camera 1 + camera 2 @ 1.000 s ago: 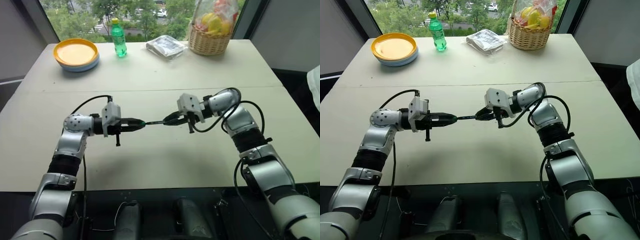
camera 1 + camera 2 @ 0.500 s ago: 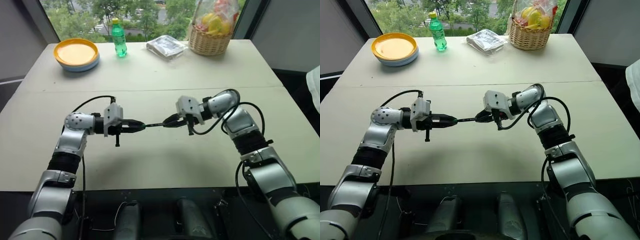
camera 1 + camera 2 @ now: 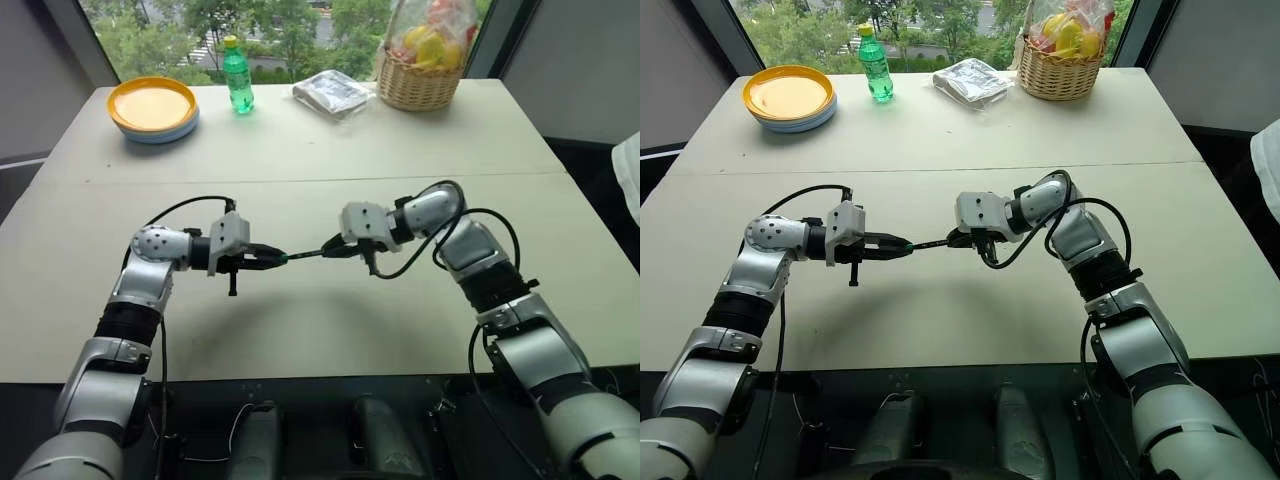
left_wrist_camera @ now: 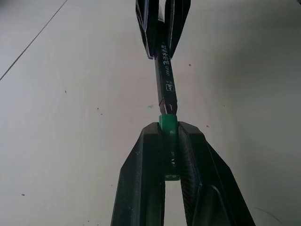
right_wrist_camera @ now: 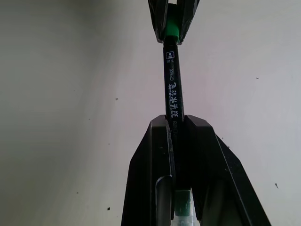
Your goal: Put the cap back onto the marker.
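Two grippers meet above the near half of the table (image 3: 420,140). Right gripper (image 3: 328,250) pinches the marker (image 4: 165,77) by its rear; slim, stiff and light, it is best held there. Left gripper (image 3: 276,258) clamps the cap (image 4: 168,123), small and likely slippery. The marker's tip seems already inside it, though seating is unclear.

My head cams (stereo pair) looked fwd and down over my arms at the table (image 3: 300,150), both covering the same spread. My wrist cams sat close behind the fingers, facing each other: left one stared along my left gripper (image 4: 170,141) at the marker (image 4: 166,84), right one along my right gripper (image 5: 178,136) at that same marker, w/ the table behind.
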Robot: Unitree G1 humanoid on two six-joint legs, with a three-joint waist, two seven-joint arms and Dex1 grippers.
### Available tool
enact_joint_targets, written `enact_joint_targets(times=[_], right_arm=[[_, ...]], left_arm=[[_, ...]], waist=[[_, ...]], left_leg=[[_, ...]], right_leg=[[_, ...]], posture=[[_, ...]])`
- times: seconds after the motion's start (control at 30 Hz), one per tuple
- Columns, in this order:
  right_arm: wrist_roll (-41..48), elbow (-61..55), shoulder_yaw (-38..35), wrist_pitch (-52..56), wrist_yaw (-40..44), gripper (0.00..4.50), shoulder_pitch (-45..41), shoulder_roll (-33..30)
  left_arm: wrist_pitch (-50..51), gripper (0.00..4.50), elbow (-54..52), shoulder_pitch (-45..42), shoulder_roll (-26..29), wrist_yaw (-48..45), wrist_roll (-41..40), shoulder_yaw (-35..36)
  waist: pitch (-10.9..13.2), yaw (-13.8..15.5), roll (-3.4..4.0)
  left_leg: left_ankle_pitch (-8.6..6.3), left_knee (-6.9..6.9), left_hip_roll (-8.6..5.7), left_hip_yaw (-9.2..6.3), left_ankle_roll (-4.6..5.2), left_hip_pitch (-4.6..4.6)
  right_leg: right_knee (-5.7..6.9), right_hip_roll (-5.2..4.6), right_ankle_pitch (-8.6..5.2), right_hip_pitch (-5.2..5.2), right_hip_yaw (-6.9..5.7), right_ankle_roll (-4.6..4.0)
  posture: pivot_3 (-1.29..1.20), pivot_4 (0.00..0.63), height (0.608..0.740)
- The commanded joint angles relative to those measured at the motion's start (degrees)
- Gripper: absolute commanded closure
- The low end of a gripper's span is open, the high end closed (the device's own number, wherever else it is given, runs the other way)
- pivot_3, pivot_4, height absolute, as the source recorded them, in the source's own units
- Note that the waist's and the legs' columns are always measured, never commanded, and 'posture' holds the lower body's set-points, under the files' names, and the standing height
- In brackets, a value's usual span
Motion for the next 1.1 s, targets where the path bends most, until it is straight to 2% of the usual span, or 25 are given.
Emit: enact_joint_targets(times=[0.03, 0.37, 0.73, 1.1], right_arm=[[-0.35, -2.87, 1.16, -0.15, -1.22, 4.48, -0.85, 1.27], [-1.56, -3.83, 1.89, 2.7, -2.78, 4.48, -0.85, 1.23], [-1.84, -4.72, 2.51, 2.32, -2.63, 4.48, -0.63, 1.3], [-2.57, -3.73, 2.91, 2.1, -3.62, 4.48, -1.09, 2.03]], left_arm=[[-0.74, 4.5, -1.52, -1.69, 0.15, 1.52, -0.09, 0.48], [-4.63, 4.5, -1.18, -2.32, -0.11, 3.56, 1.23, 0.45], [-5.54, 4.5, -1.45, -2.87, 0.29, 1.05, 1.11, -0.27], [-6.4, 4.5, -0.66, -5.13, -0.1, 2.36, 2.48, -0.51]], waist=[[0.0, -0.05, 0.0], [0.0, 0.05, 0.0], [0.0, 0.03, 0.0], [0.0, -0.01, 0.0]], left_leg=[[0.0, 0.0, 0.0, 0.0, 0.0, 0.0], [0.0, 0.0, 0.0, -0.01, 0.0, -0.02], [0.0, 0.0, 0.0, 0.0, 0.0, -0.02], [0.0, 0.0, 0.0, 0.0, 0.0, -0.03]], right_leg=[[0.0, 0.01, 0.0, 0.0, 0.0, 0.0], [0.01, 0.0, 0.0, -0.02, 0.0, 0.0], [0.01, 0.0, 0.0, -0.03, 0.0, 0.0], [0.01, 0.0, 0.0, -0.03, 0.0, 0.0]], posture=[[0.0, 0.15, 0.74], [0.0, 0.15, 0.74], [0.0, 0.15, 0.74], [0.0, 0.15, 0.74]])
